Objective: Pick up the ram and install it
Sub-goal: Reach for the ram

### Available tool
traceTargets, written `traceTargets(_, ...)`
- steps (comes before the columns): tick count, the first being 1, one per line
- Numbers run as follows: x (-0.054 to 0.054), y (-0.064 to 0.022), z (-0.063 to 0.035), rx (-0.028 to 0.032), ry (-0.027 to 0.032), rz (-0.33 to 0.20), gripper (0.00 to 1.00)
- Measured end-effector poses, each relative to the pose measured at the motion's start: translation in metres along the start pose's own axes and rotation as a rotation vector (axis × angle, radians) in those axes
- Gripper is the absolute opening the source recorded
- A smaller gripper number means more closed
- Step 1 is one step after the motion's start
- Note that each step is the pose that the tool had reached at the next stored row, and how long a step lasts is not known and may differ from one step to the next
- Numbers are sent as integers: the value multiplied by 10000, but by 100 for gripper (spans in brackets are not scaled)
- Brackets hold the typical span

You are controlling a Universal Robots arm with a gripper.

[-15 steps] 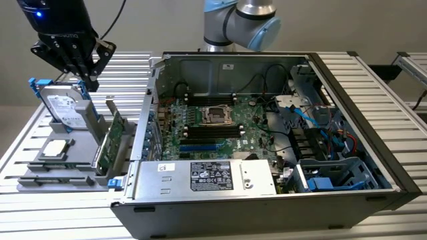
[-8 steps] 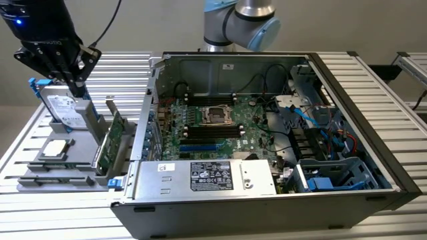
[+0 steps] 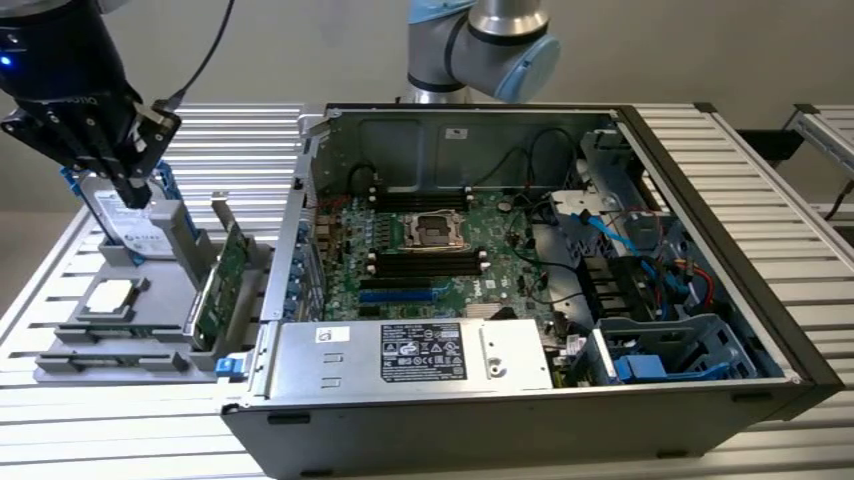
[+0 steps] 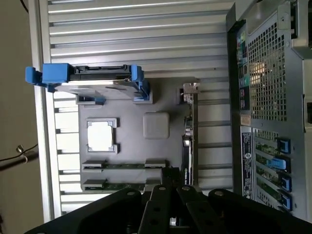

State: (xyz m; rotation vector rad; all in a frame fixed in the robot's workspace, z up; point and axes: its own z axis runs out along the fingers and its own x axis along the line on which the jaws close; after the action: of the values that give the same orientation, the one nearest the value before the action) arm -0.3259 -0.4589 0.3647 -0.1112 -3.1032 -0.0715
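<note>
ram (image 4: 125, 165) | you see a long, thin, dark-green stick standing on edge | it is seated between two pale end clips on the grey tray (image 4: 127, 141) | second ram (image 4: 117, 185) sits just beside it, parallel, in the same pose

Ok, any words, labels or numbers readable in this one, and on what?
No text can be read here.
White label on the power supply: print too small to read.
Small sticker on the case's inner wall: too small.
Rear-panel stickers on the case, wrist view: blurred, unreadable.
</note>
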Motion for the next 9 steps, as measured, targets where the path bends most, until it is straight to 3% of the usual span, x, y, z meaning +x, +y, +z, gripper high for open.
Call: traceTargets(9, 104, -121, 38, 5, 56, -10, 11)
